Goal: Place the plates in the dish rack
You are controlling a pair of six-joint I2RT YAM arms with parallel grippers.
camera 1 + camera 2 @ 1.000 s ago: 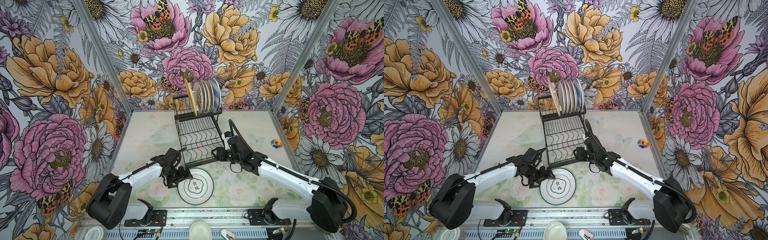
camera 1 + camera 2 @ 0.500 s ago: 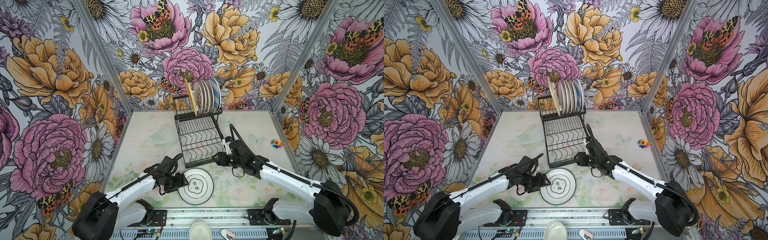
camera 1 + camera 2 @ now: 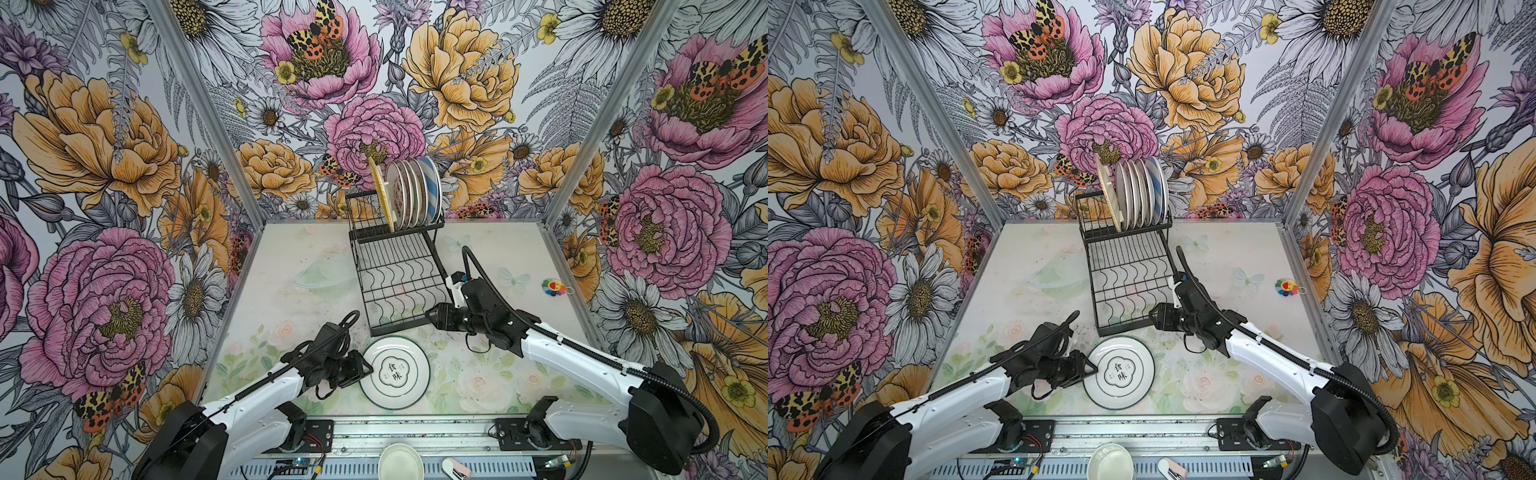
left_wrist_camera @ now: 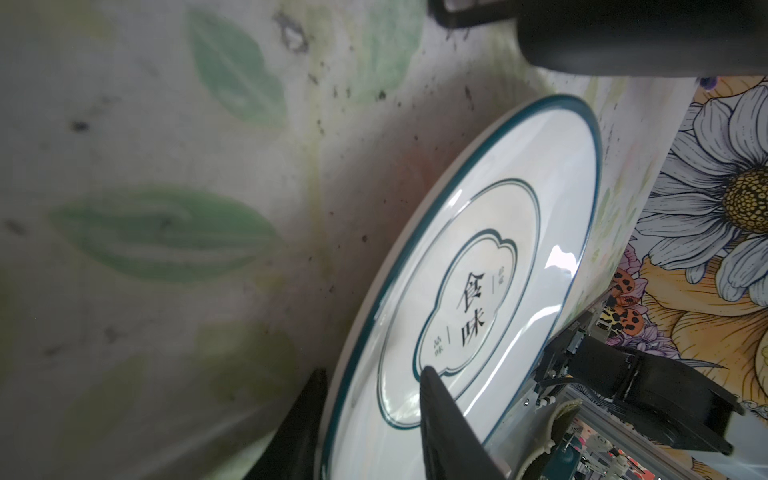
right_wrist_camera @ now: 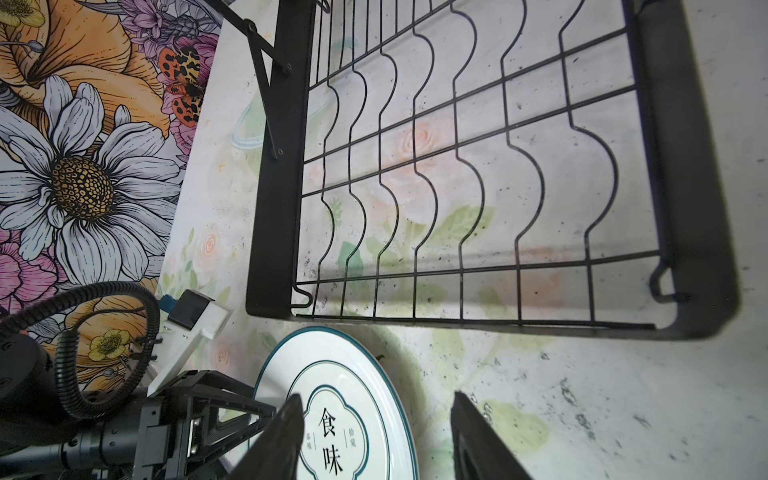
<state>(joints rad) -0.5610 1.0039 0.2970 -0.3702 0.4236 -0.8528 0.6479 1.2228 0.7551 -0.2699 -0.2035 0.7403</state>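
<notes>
A white plate with a teal rim and Chinese characters lies flat on the table, just in front of the dish rack. My left gripper is closing on the plate's left rim, one finger under the edge and one on its face. My right gripper hangs open by the rack's front right corner, above the plate, holding nothing. Several plates and a yellow tray stand in the upper tier.
The rack's lower tier holds nothing. A small multicoloured toy lies near the right wall. A pale bowl and a small pink-white item sit on the front rail. Flowered walls enclose three sides.
My left arm has lowered to the plate's left edge and its jaws have narrowed from wide open onto the rim. The right gripper has shifted slightly toward the front.
</notes>
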